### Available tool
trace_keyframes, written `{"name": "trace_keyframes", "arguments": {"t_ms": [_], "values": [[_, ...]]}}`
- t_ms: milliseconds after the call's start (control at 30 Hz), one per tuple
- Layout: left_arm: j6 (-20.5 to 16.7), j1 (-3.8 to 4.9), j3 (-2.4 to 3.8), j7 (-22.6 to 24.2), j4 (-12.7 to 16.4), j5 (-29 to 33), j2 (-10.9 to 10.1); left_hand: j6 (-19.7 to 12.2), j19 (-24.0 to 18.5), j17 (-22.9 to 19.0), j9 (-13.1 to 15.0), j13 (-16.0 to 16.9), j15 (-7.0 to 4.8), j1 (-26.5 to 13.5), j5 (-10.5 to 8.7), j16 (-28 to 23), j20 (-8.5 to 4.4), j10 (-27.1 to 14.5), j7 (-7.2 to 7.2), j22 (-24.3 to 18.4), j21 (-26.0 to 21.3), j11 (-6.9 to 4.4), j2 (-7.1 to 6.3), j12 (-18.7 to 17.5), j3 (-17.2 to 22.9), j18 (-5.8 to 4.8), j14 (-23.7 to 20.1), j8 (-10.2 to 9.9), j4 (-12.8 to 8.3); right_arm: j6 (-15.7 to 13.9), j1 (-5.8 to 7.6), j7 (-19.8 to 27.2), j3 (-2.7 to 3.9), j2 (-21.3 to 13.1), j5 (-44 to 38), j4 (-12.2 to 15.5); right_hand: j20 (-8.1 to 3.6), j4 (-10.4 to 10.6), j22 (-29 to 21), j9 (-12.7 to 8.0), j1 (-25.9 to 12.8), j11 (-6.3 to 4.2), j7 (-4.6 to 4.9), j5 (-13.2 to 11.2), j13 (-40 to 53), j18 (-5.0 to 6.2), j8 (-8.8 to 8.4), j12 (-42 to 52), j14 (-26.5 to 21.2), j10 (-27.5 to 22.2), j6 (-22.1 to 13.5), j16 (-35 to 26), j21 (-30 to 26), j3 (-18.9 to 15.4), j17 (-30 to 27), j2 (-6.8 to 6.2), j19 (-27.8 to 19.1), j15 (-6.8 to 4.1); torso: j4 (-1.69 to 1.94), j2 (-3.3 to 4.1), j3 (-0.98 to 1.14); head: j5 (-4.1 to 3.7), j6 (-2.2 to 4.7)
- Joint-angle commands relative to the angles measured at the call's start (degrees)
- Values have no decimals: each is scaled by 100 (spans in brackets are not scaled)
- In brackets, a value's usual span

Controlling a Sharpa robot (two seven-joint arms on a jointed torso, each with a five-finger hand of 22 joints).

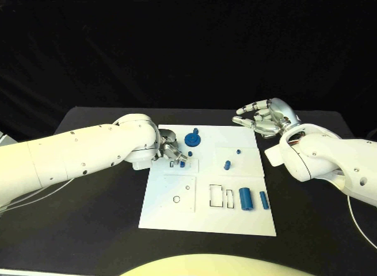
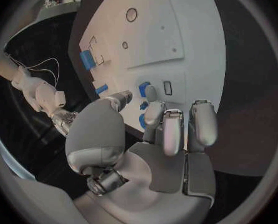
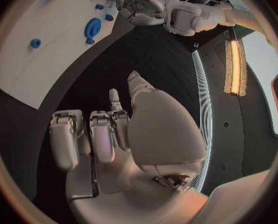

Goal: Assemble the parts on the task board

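Here the task board (image 1: 238,218) lies mid-table, blue parts (image 1: 246,199) scattered on it. The left hand (image 1: 170,148) hovers over small pegs, fingers apart, gripping nothing. The right hand (image 1: 267,118), loosely curled and empty, hangs beyond the board's far corner.

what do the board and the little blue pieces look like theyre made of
Task board: looks like matte white plastic or painted sheet, flat and even, no glare; I cannot tell which. Blue cylinder: probably moulded or printed plastic, uniform saturated colour with a soft sheen.
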Motion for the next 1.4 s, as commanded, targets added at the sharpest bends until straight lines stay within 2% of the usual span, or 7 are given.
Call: {"name": "trace_keyframes", "arguments": {"t_ms": [33,200,333,533,733,1000,1400], "values": [[-69,39,74,-1,92,46,-48,-12,-38,966,8,-103,-42,30,-18,-19,15,-75,30,-69,-53,-6,34,-71,-80,-66,447,-50,-9,70,-8,69,1,-5,-31,-6,0,2,1259,5,-67,-11,2,0,1116,16,31,-22,533,163,-56,-26,-34,-27,1272,-7,409,-19,0,-6,2,-1,22],[-23,176,170,15,126,285,-150,-217,-246,808,-10,-573,22,196,14,-109,49,-416,118,-307,-186,74,91,-444,-250,-14,394,-175,-10,70,-10,68,1,-10,-30,-21,0,2,1259,5,-67,-11,2,0,1116,16,31,-22,533,163,-56,-26,-34,-27,1272,-7,409,-19,1,-4,4,0,39],[25,364,203,59,-8,387,-201,-566,-466,584,-237,-1111,179,497,79,-240,156,-846,324,-557,-342,253,195,-874,-393,39,306,-583,-10,80,-10,61,1,-19,-30,-39,-1,5,1257,7,-80,-11,2,1,1118,17,36,-19,533,165,-60,-27,-38,-34,1272,-4,407,-20,6,0,6,3,55],[47,492,213,136,-451,376,-86,-619,-507,517,-380,-1320,236,672,103,-279,213,-1004,393,-605,-380,314,257,-1031,-444,52,278,-763,-11,92,-11,56,1,-27,-30,-56,-1,3,1255,8,-82,-11,2,1,1119,17,39,-17,532,167,-62,-29,-40,-36,1268,-3,406,-20,7,4,5,13,72],[120,524,204,203,-970,271,172,-628,-513,506,-421,-1365,249,717,108,-285,226,-1039,409,-612,-386,329,266,-1062,-459,54,273,-809,-11,108,-11,54,1,-27,-30,-61,-1,3,1255,8,-82,-11,2,1,1119,17,39,-17,532,167,-62,-29,-40,-36,1268,-3,406,-20,-5,20,0,33,89],[300,526,139,245,-1583,173,502,-625,-514,515,-430,-1369,252,723,108,-279,229,-1042,412,-613,-388,332,274,-1064,-462,55,276,-817,-7,115,-11,51,1,-32,-39,-50,-1,3,1255,8,-82,-11,2,1,1119,17,39,-17,532,167,-62,-29,-40,-36,1268,-3,406,-20,-4,13,0,37,72],[428,474,64,323,-2091,257,841,-599,-500,537,-450,-1359,258,735,103,-266,238,-1039,414,-595,-380,336,312,-1053,-464,51,282,-828,-4,117,-10,55,1,-12,-63,-61,-1,-2,1255,10,-82,-12,1,2,1113,17,45,-24,533,161,-67,-27,-42,-38,1273,2,406,-21,-2,10,1,37,49]]}}
